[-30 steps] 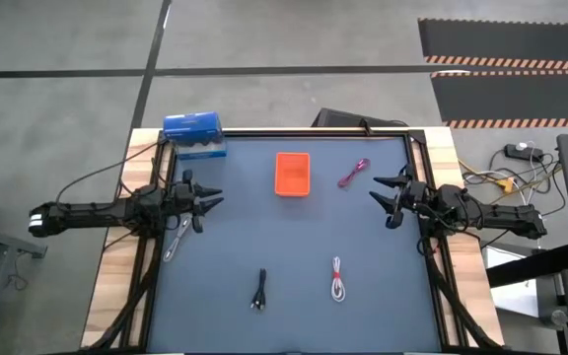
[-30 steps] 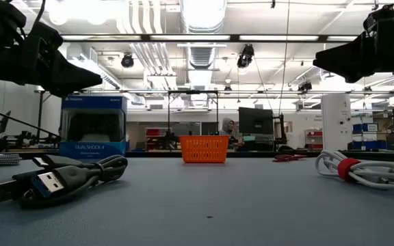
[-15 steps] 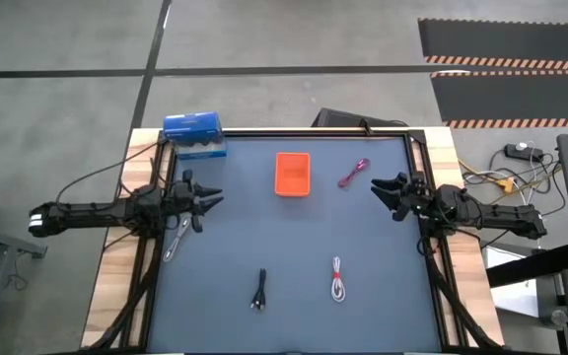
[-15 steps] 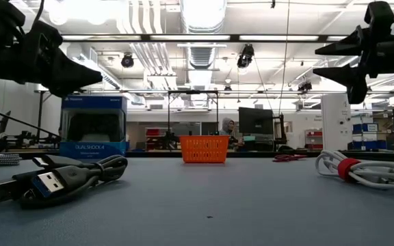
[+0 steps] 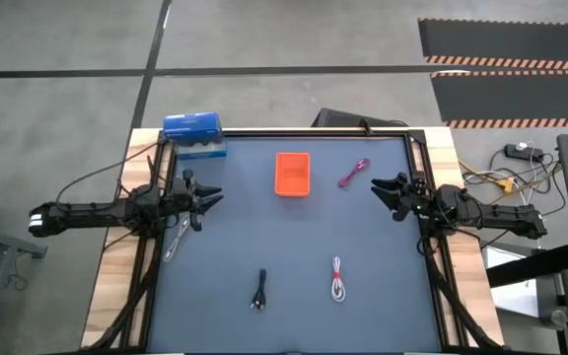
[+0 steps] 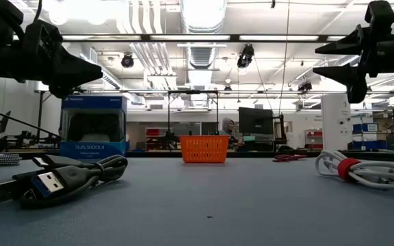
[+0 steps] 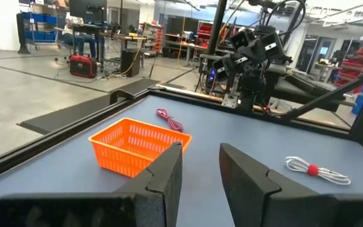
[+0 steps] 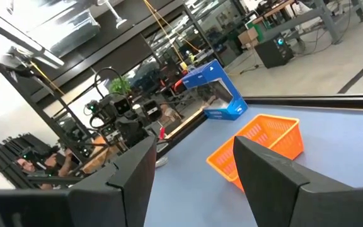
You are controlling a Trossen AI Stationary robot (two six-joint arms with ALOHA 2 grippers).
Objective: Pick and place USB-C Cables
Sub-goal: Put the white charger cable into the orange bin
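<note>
Left gripper (image 5: 208, 196) hovers above the table (image 5: 294, 247) at its left edge, fingers (image 7: 162, 180) parted by a narrow gap, nothing held. Right gripper (image 5: 383, 192) hovers at the right edge, fingers (image 8: 266, 173) spread wide, also empty.

Cables relative to the grippers:
- Pink cable (image 5: 353, 173): on the table just ahead of the right gripper, slightly toward the far edge.
- Silver-grey cable (image 5: 177, 239): lies just beside and below the left gripper, on the near side.
- Black cable (image 5: 259, 290): well apart from both grippers, toward the near edge.
- White cable (image 5: 338, 280): beside the black one, nearer the right gripper's side.

Orange tray (image 5: 293, 174) sits between the grippers toward the far edge. Blue box (image 5: 194, 134) stands at the far left corner, behind the left gripper.
</note>
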